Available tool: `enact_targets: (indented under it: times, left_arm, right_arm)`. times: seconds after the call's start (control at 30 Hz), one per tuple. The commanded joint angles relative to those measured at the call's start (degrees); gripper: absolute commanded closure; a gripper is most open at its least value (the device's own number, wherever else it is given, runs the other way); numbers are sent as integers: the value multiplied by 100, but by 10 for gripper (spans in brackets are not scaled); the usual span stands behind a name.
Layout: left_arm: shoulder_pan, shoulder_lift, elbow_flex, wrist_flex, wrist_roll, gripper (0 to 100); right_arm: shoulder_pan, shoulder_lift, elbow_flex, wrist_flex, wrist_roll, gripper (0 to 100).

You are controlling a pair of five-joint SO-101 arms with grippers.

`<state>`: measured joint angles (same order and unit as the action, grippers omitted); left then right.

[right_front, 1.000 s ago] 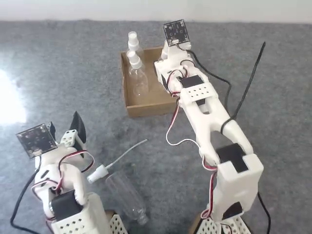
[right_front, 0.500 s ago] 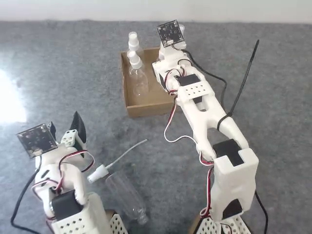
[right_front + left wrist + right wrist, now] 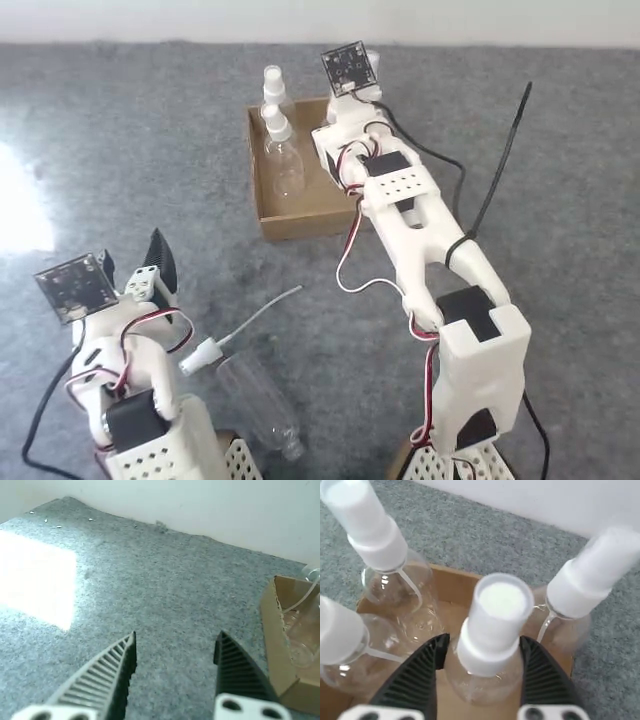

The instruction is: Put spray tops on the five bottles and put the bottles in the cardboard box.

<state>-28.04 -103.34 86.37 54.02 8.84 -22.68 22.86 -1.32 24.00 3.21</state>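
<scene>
Boxing seemed nearly done: right gripper (image 3: 484, 641) held fingers (image 3: 415, 680) narrowly parted around a capped bottle (image 3: 492, 625) in the cardboard box (image 3: 300, 225), left gripper (image 3: 176, 636) gaped empty, and the last bottle (image 3: 255, 400) on the surface (image 3: 120, 150) (spray top (image 3: 200, 355) beside it) needed capping.

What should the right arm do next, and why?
Probably lift the right gripper straight up: its open jaws straddle a capped bottle already standing in the cardboard box, and one uncapped bottle waits on the table.
</scene>
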Motion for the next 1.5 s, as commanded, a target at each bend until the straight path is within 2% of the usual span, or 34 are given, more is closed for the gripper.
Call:
enact_targets:
  times: [0.0,1.47]
  left_arm:
    - [-18,-132,-48,-158,-9,764]
    - [-18,-132,-48,-158,-9,764]
  right_arm:
    - [-57,-75,-273,101,53,842]
    - [-101,-127,-299,523,79,838]
